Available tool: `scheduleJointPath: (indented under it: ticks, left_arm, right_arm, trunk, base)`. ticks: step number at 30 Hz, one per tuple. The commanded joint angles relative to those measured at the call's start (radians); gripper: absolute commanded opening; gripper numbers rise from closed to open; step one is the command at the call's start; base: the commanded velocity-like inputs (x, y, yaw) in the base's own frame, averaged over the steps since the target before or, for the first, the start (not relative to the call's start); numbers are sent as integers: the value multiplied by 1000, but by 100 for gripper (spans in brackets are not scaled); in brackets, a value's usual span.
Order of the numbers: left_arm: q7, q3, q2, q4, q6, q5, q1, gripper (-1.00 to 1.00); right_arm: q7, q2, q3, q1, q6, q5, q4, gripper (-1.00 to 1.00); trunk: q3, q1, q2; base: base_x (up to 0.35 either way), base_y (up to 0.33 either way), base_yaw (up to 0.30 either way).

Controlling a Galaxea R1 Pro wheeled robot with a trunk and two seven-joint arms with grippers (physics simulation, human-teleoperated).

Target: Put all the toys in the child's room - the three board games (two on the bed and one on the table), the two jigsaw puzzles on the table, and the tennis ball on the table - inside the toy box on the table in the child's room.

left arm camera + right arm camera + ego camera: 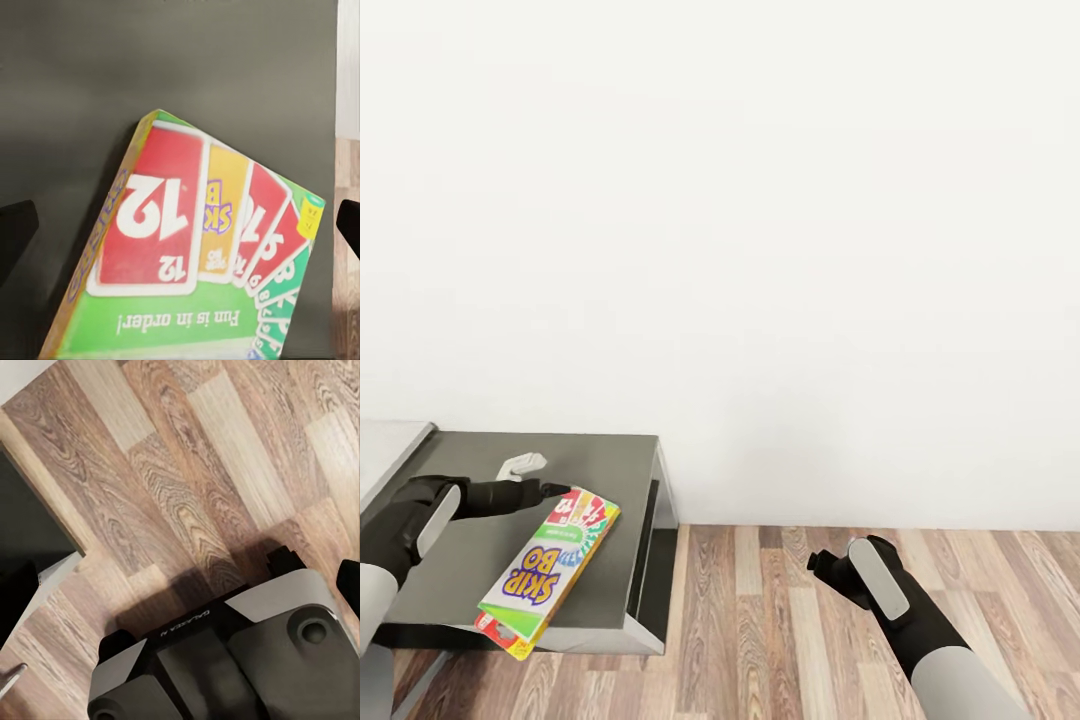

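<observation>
Left pincer (556, 490) sits at the far short end of the SKIP-BO board game (550, 571), and from its wrist camera I see both dark fingertips (15, 238) spread wide to either side of the box with the box end between them, not yet closed on it. That game lies flat on the dark-grey lower tabletop (470, 560), angled, with its near corner poking past the tabletop's front edge and its far end toward the middle. I judge it a light, stiff cardboard box with a glossy printed face, likely slippery on the broad sides, so I would pinch it across the thin edges at the short end or use the overhanging near corner, where a finger can get under it. The small white shape just beyond the dark fingers, toward the back edge, is part of my left pincer. No bin is visible here, so I cannot say anything of its contents. Over to the right, my right pincer (822, 562) hangs above the wood-plank floor (780, 620), well clear of the tabletop; I cannot tell how wide it stands.
</observation>
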Motion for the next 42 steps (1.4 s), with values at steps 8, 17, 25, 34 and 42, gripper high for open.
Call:
scheduleJointPath:
  ticks: [8,17,25,34,42]
  left_arm:
    - [1,-3,2,0,5,6,-1,100]
    - [2,-5,-1,0,5,1,-1,100]
    - [1,-6,-4,0,5,-39,0,100]
    - [0,-6,-7,0,5,-51,0,100]
    - [1,-6,-7,0,5,-53,-1,100]
  right_arm:
    - [-10,-1,4,-1,1,-10,-2,100]
    - [-10,-2,4,-1,1,-10,2,100]
    - [-10,-4,3,-3,2,-11,4,100]
    - [-10,-5,3,-3,1,-11,4,100]
    - [-10,-2,4,-3,1,-10,3,100]
  trunk:
    - [-2,1,-2]
    - [-3,1,-2]
    - [-12,1,-2]
    - [-24,1,-2]
    - [-29,1,-2]
  base:
    - [-1,107,0]
    - [0,71,0]
    - [0,3,0]
    - [0,0,0]
    - [0,0,0]
